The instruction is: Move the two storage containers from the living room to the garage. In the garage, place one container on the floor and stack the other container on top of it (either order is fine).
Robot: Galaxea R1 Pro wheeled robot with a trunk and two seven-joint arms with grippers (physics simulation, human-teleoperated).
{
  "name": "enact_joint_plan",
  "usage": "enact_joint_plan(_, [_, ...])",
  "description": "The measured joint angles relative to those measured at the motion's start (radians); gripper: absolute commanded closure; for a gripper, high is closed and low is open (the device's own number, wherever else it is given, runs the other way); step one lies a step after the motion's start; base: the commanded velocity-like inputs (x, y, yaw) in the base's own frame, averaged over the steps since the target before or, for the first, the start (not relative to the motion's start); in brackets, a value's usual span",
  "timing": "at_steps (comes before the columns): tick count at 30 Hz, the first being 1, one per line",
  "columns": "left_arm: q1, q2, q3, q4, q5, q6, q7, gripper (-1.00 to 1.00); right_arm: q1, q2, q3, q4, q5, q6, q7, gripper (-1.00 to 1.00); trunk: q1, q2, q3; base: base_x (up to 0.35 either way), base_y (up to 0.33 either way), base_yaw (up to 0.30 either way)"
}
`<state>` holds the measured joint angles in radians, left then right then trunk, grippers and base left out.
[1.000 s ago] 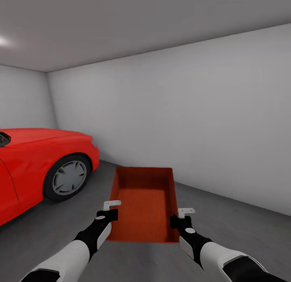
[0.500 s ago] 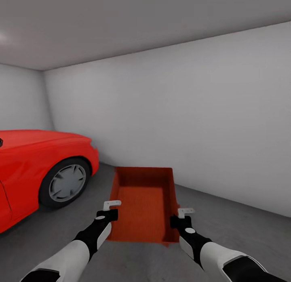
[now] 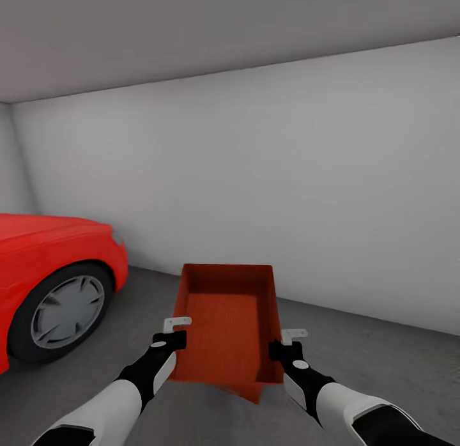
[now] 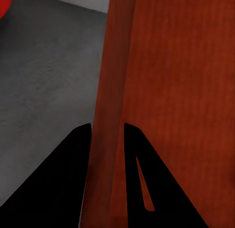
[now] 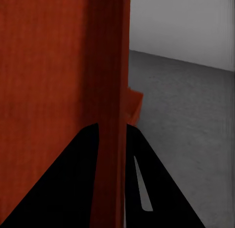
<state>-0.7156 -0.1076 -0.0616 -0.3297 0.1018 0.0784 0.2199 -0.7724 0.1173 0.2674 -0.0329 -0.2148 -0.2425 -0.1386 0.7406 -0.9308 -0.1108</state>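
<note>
While clamped by left gripper [image 3: 171, 331] and right gripper [image 3: 285, 344]: one storage container [image 3: 227, 324], second container's corner [image 3: 250, 390] beneath, one car [image 3: 51, 280].

bin [image 3: 225, 324] orange-red, ribbed floor texture | car [image 3: 45, 254] glossy red, silver wheel [image 3: 67, 312], black tyre | floor [image 3: 383, 369] dark grey speckled | walls [image 3: 287, 177] grey-white

Grey concrete floor [image 3: 383, 363]; red car [image 3: 45, 273] on it at 9 o'clock, another bin's corner [image 3: 250, 391] at 6.
</note>
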Motion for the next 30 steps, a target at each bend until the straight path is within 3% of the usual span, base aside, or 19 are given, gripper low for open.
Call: enact_joint_plan(30, [0.0,0.0,0.0,0.001,0.0,0.0,0.0,1.0,0.0,0.0,0.001,0.001,-0.001,0.0,0.0,1.0,0.0,0.0,0.0,0.287,0.253,-0.285])
